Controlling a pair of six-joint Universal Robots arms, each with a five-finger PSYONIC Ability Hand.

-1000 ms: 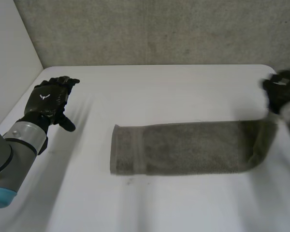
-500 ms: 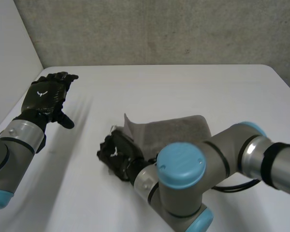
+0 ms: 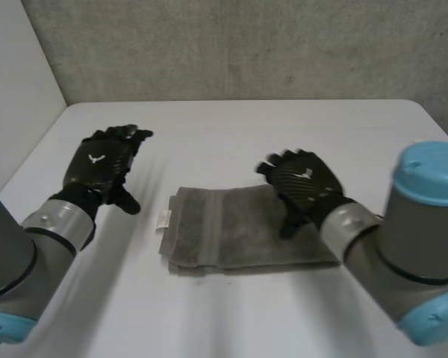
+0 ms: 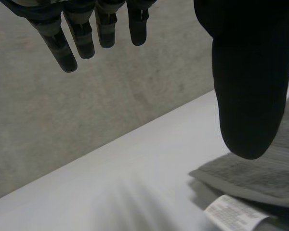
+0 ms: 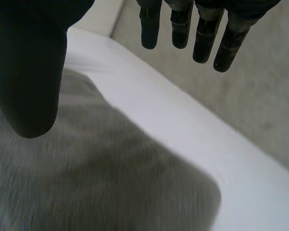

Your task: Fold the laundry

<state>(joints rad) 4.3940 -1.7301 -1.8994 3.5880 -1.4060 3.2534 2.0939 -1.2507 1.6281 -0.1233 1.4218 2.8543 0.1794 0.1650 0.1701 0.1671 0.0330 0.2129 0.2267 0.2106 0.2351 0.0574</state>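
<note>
A grey towel (image 3: 239, 231) lies folded over on the white table (image 3: 231, 127), with a white label (image 3: 163, 218) at its left edge. My right hand (image 3: 302, 183) hovers open above the towel's right part, fingers straight, holding nothing. In the right wrist view the towel (image 5: 96, 173) lies under my right hand's thumb (image 5: 29, 72). My left hand (image 3: 104, 160) floats open above the table, to the left of the towel and apart from it. The left wrist view has the towel's edge (image 4: 260, 178) and label (image 4: 233, 214) beyond my left hand's thumb (image 4: 248, 72).
A grey concrete wall (image 3: 239, 48) runs behind the table's far edge. A pale wall (image 3: 15, 104) stands at the left. Bare tabletop lies in front of the towel and at the far side.
My right hand carried the towel's right end over to the left, folding it in half, then let go and drew back to the right. My left hand moved closer to the towel.
</note>
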